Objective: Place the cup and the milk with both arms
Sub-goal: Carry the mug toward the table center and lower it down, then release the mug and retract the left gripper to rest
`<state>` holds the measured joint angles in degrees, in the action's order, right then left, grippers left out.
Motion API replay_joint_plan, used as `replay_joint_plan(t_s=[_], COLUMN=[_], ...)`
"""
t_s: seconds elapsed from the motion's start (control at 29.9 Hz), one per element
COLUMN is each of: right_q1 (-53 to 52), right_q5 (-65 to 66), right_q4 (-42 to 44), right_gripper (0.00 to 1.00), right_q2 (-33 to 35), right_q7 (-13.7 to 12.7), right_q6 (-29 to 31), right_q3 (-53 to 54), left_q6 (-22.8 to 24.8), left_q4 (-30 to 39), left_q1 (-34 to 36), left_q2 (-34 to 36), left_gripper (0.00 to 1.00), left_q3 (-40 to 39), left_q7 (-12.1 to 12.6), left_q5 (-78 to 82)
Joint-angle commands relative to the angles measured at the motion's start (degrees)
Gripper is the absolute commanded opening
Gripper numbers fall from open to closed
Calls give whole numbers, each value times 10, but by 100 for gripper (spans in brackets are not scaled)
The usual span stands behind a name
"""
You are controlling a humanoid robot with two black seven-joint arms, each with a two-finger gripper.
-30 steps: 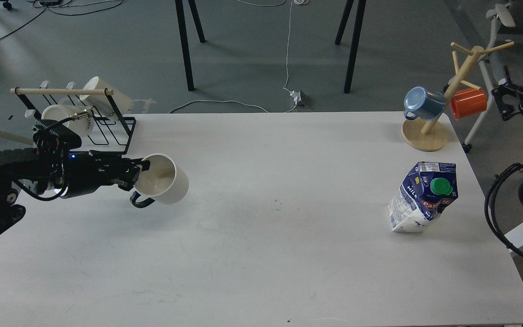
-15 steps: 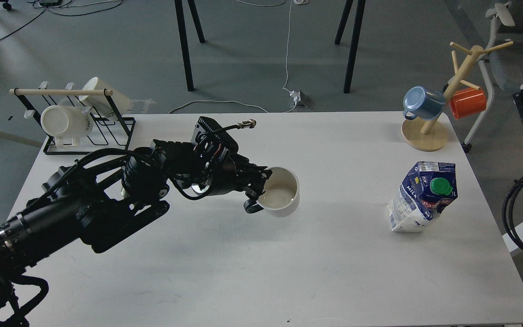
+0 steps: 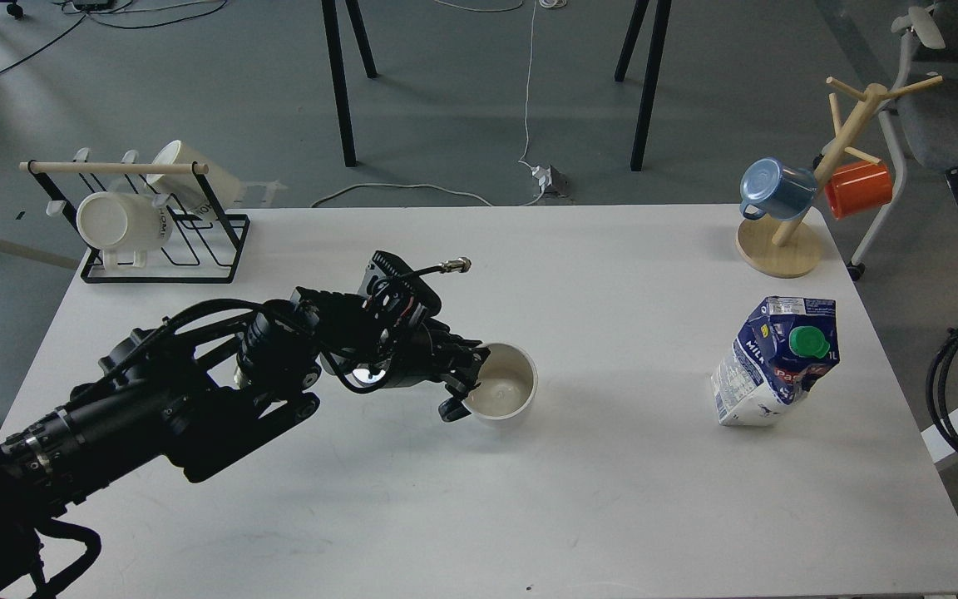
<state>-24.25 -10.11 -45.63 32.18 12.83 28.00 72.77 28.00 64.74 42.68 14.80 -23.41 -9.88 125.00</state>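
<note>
Cream cup (image 3: 502, 393), rim clamped by left claw (image 3: 469, 376), mid-table, well apart from milk (image 3: 775, 363).

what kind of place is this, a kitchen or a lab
Likely a robotics lab, not a kitchen: a bare white table, loose cables on the grey floor, and staged props like the mug tree and dish rack.

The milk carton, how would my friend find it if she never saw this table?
Look at the white table and go to its right side, nearer than the wooden mug tree. There the milk carton stands alone, dented and leaning. It is dark blue and white with a round green cap; everything else nearby is a mug.
</note>
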Motion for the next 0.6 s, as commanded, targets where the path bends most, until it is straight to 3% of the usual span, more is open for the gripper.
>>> replay_joint_plan(t_s=[0.0,0.07,0.17,0.2,0.33,0.43,0.57], right_q1=[0,0,0,1,4,18,79], right_q5=[0,0,0,0,0,-1,-4], right_q4=[-1,0,0,0,-1,-14,-70], right_gripper=[99,99,99,99,99,99,99], right_q2=[0,1,3,3,3,5,16], right_q7=[-1,-1,-1,-1,-1,-1,0], right_q6=[0,0,0,0,0,0,0], right_q3=[0,1,0,0,1,1,27], left_q6=[0,0,0,0,0,0,0], left_q4=[-15,-15,-10,-8,16,36,37], left_q1=[-1,-1,-1,-1,2,1,-1], left_q2=[-1,-1,0,2,12,28,40], left_gripper=[17,22,51,54,55,56,67], left_q3=[-1,-2,-10,-11,-27,-91,-217], left_q7=[-3,-4,-6,-8,-7,-7,-18], left_q5=[0,0,0,0,0,-81,-277])
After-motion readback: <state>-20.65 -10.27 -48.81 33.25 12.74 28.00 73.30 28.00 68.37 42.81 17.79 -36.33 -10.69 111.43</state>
